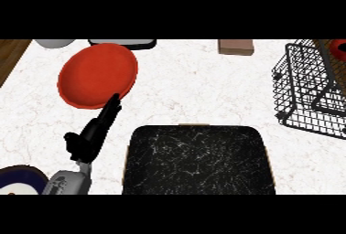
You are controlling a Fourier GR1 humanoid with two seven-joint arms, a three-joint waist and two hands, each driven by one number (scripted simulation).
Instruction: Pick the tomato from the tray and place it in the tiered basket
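Fingers [108,112] of the left hand [91,135] lie straight and together, released and grasping nothing. They point up the view toward the red plate [98,75], with the thumb [69,137] set out to the left. We see the fingertips overlap the plate's lower rim, but we cannot tell whether they touch it. The grey forearm [67,183] enters from the lower left corner, beside a dark blue plate [20,180] cut by the edge.

The tray [199,160], black with pale veining and a thin wooden border, sits at the lower centre of the white marble counter [196,82], just right of the hand. The tiered basket [310,91], of black wire, stands at the right edge, well apart from the hand. We mark a red rounded shape at its upper right as the tomato [339,48]. It is seen above the basket's wires and is cut by the view's edge, so its exact place there cannot be told.

Along the far side we note a white rounded vessel [55,43], a black and white item [132,44] partly behind the red plate, and a brown block [236,46].
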